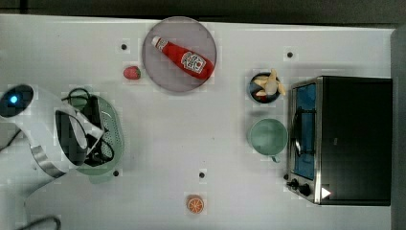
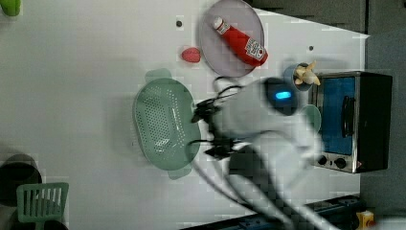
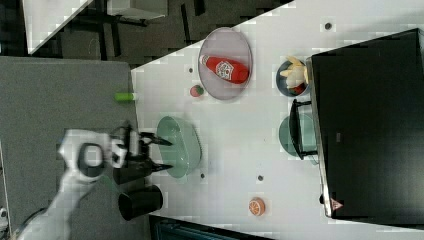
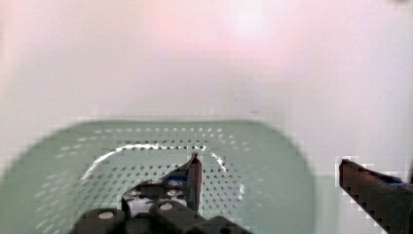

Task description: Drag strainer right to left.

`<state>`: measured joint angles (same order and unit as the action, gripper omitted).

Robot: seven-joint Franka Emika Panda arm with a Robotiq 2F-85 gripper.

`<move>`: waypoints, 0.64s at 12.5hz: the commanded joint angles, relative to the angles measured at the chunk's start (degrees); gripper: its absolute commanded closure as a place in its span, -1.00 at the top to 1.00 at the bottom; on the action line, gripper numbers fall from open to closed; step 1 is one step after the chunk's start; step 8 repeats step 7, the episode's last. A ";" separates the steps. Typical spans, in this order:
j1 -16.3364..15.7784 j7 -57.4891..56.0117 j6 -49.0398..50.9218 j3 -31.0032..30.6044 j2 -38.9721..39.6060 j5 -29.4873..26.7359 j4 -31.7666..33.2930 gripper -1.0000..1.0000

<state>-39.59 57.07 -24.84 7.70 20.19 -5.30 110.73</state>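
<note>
Over the strainer, the open claw sits at the rim on the left view's right, with the strainer's long side running up and down.

Your workspace: a white matte tabletop under even light.
Look at the right view's left and you'll see dark grey flooring beside the table edge; a dark band runs along the top view's top, and a second white surface sits in the right view's upper-left corner.
</note>
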 commanded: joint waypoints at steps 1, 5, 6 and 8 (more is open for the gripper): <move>2.41 -17.54 2.82 8.07 -12.94 -0.58 -2.39 1.00; 4.53 -32.21 8.20 19.73 -23.22 2.57 -3.68 1.00; 5.06 -38.64 10.47 22.36 -25.15 5.26 -4.30 1.00; 5.51 -45.14 12.86 24.77 -26.89 8.32 -4.87 1.00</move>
